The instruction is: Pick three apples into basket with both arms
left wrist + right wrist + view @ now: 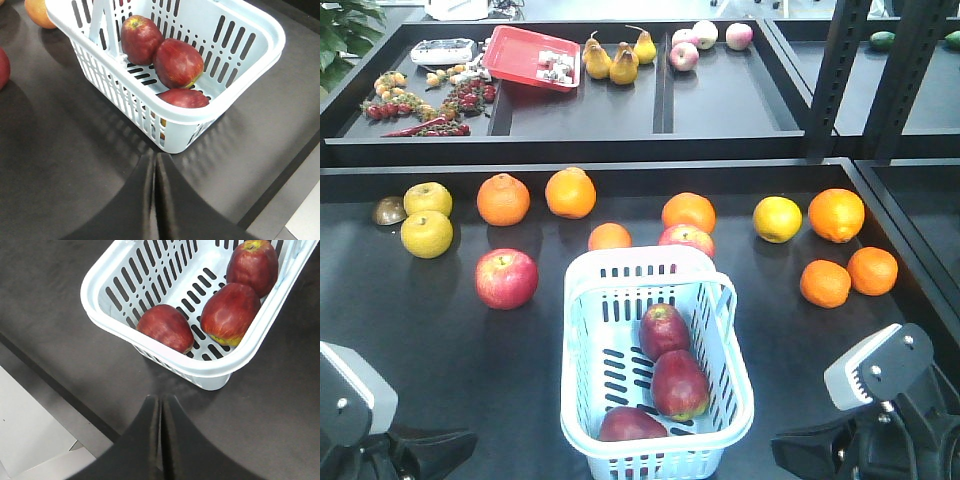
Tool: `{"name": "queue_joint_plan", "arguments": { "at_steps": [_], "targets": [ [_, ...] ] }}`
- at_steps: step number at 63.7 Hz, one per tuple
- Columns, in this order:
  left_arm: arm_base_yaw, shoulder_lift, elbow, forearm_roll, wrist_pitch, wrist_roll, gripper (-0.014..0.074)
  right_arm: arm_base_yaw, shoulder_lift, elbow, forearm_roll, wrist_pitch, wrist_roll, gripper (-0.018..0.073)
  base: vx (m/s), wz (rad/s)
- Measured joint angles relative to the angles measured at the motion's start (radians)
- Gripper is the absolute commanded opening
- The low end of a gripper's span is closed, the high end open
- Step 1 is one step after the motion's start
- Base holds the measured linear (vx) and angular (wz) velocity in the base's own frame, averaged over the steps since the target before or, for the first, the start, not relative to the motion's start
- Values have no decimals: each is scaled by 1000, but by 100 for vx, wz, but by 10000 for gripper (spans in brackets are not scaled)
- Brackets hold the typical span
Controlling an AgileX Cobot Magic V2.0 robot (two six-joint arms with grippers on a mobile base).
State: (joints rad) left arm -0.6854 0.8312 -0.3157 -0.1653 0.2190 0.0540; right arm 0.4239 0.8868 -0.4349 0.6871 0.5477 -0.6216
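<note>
While all three apples (664, 330) (679, 383) (631, 424) are seen lying inside the basket (731, 372), two touching and the nearest one slightly apart, both arms are kept back at the near table edge. Left gripper (155, 165) and right gripper (161, 407) are each shown with fingers pressed together, nothing held, just short of the basket's near end. A fourth red apple (506, 278) is left on the table (440, 340), left of the basket.

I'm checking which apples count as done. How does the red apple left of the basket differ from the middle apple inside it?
The outside apple sits upright on the black table, brighter pinkish red; the middle basket apple lies tilted in the basket, darker red, yellow-green patch low. Both are red, alike in size.
</note>
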Motion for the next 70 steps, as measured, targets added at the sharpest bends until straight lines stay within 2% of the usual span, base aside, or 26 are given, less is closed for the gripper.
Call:
{"name": "queue_joint_plan", "arguments": {
  "at_steps": [13,23,28,34,39,44,53,60,70],
  "targets": [
    [0,0,0,-2,0,-3,-7,0,0,0,0,0,0,-7,0,0],
    [0,0,0,22,-42,-47,-7,0,0,0,0,0,0,-7,0,0],
    [0,-3,2,100,-49,-124,-7,0,0,0,0,0,0,-7,0,0],
    [0,-14,42,202,-53,-280,-7,0,0,0,0,0,0,-7,0,0],
    [0,-17,103,237,-61,-378,-7,0,0,0,0,0,0,-7,0,0],
    [0,-18,182,245,-97,-435,-7,0,0,0,0,0,0,-7,0,0],
    [0,-19,312,250,-254,-457,-7,0,0,0,0,0,0,-7,0,0],
    [0,-40,335,251,-355,-453,-7,0,0,0,0,0,0,-7,0,0],
    [0,-148,336,251,-382,-334,-7,0,0,0,0,2,0,-7,0,0]
  ]
}}
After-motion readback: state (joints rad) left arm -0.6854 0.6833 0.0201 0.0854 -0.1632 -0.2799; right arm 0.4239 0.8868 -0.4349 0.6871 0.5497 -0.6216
